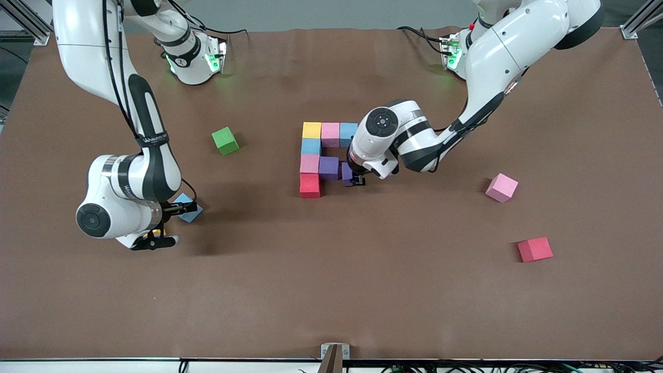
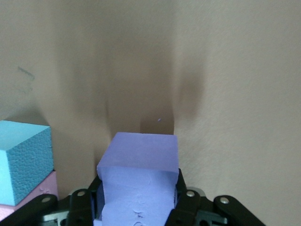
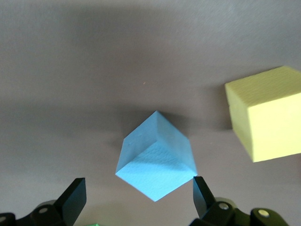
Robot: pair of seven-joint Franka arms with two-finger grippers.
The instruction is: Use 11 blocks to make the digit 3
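A partial figure of touching blocks lies mid-table: yellow (image 1: 311, 129), pink (image 1: 330, 133) and light blue (image 1: 348, 133) in a row, then light blue (image 1: 311, 146), pink (image 1: 309, 163) and red (image 1: 310, 185) in a column, with purple (image 1: 328, 168) beside the pink. My left gripper (image 1: 355, 180) (image 2: 138, 197) is shut on a second purple block (image 1: 346, 172) (image 2: 141, 165), low beside the first. My right gripper (image 1: 171, 224) (image 3: 137, 197) is open by a loose light blue block (image 1: 188, 208) (image 3: 155, 157), which sits cornerwise on the table below its fingers. A pink block (image 1: 501, 187) and a red block (image 1: 535, 249) lie loose toward the left arm's end.
A green cube (image 1: 225, 140) lies toward the right arm's end, farther from the camera than the right gripper. A yellowish cube (image 3: 265, 113) shows beside the light blue block in the right wrist view. A light blue block (image 2: 23, 162) over a pink one shows in the left wrist view.
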